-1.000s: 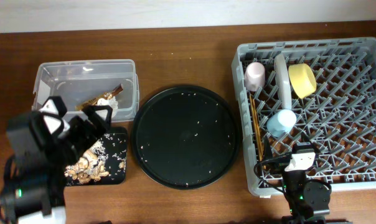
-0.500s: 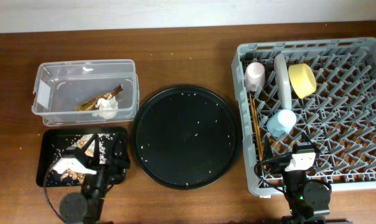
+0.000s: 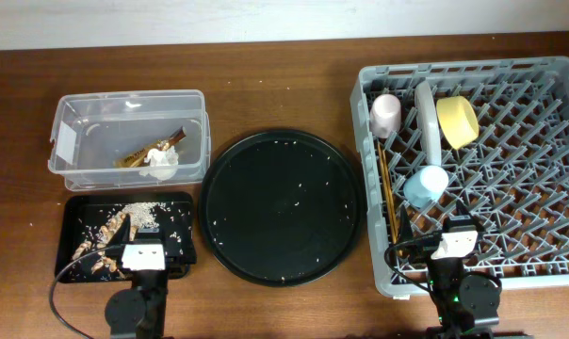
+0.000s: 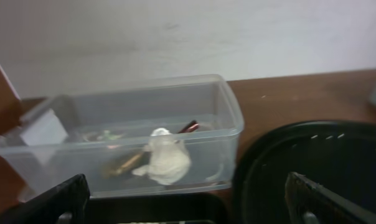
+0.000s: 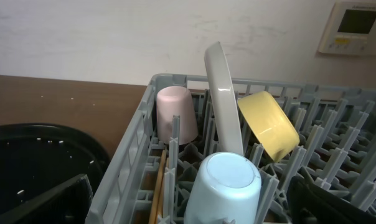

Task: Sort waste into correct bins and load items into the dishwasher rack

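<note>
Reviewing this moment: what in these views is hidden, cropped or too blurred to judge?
Left wrist view: shallow black rectangular tray, cut off by the bottom edge.
Left wrist view: brown-gold crinkled wrapper, blurred through the wall of the clear rectangular plastic tub, partly behind the crumpled white tissue.
Right wrist view: two wooden chopsticks, partly hidden by the prongs of the large grey plastic rack and cut off by the bottom edge.

One rack point(image 3: 548, 188) holds one pink cup point(image 3: 385, 114), one light blue cup point(image 3: 426, 185), one yellow bowl point(image 3: 457, 121), one plate point(image 3: 428, 122) and two chopsticks point(image 3: 388, 193). Alongside: one clear tub point(image 3: 68, 104), one rectangular black tray point(image 3: 66, 235), one round black tray point(image 3: 280, 207). In the tub: one tissue point(image 3: 160, 162), one wrapper point(image 3: 157, 149).
</note>
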Motion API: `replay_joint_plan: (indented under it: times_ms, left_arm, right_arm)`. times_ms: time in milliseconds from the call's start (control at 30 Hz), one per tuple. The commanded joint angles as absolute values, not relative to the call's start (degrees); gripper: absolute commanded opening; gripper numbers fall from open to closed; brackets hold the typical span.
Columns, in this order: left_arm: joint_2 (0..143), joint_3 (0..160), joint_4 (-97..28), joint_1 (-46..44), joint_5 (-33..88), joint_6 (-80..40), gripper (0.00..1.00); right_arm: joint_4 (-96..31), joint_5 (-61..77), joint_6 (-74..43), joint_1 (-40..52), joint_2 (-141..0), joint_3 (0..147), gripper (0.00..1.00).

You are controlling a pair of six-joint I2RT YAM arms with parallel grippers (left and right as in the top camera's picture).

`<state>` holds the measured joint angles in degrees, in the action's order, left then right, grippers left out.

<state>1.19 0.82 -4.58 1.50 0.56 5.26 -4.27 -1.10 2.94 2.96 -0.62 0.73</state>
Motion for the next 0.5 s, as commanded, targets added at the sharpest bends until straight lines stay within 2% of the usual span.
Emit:
replay_joint_plan:
  times_ms: [0,233,467]
  left_arm:
    - [0.49,0.51,-4.84,1.28,-1.78,13.63,0.99]
    - [0.27,0.51,-4.78,1.30,-1.93,11.38,0.99]
    - [0.27,0.51,-4.40,2.79,-4.56,-1.72,0.99]
  right_arm:
    - [-4.49,-1.80,2.26,2.55,-0.19,0.32,0.98]
    - [-4.49,-1.80,2.26,2.55,-0.19,0.32,0.98]
    - [-4.49,-1.80,2.28,2.55,-0.19,0.32,0.98]
